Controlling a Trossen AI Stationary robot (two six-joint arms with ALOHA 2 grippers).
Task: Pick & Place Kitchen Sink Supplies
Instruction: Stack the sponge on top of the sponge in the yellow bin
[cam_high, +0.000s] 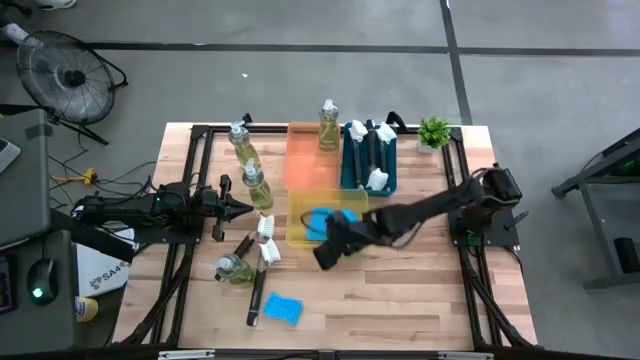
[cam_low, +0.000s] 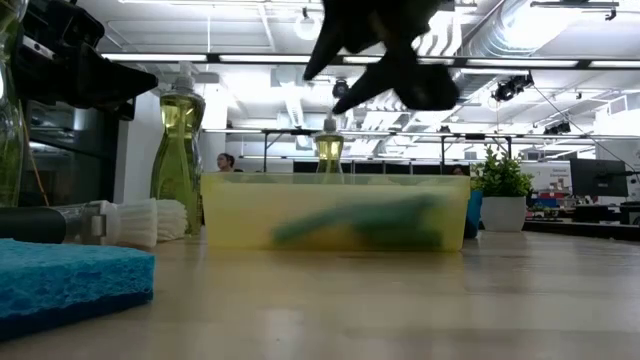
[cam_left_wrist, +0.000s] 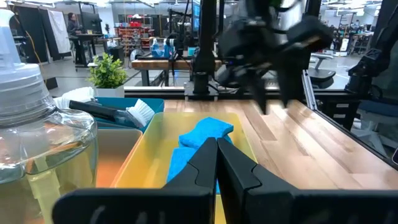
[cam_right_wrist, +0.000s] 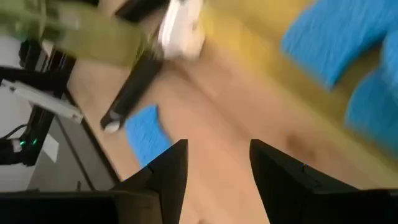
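Two blue sponges (cam_high: 330, 222) lie inside the yellow tray (cam_high: 296, 205). A third sponge (cam_high: 283, 309) lies flat on the table near the front edge. Two soap bottles (cam_high: 256, 186) stand near my left gripper (cam_high: 245, 209), which is shut and holds nothing. A third bottle (cam_high: 233, 268) stands upright, and another bottle (cam_high: 328, 125) stands in the orange tray. Two black-handled brushes (cam_high: 262, 262) lie on the table; more brushes (cam_high: 371, 152) sit in the teal tray. My right gripper (cam_high: 325, 256) hovers open and empty above the table, just in front of the yellow tray.
The orange tray (cam_high: 305, 160) and the teal tray (cam_high: 390, 185) sit side by side behind the yellow tray. A small green plant (cam_high: 434, 131) stands at the far right corner. Bare wood stretches along the right half of the table (cam_high: 420, 290).
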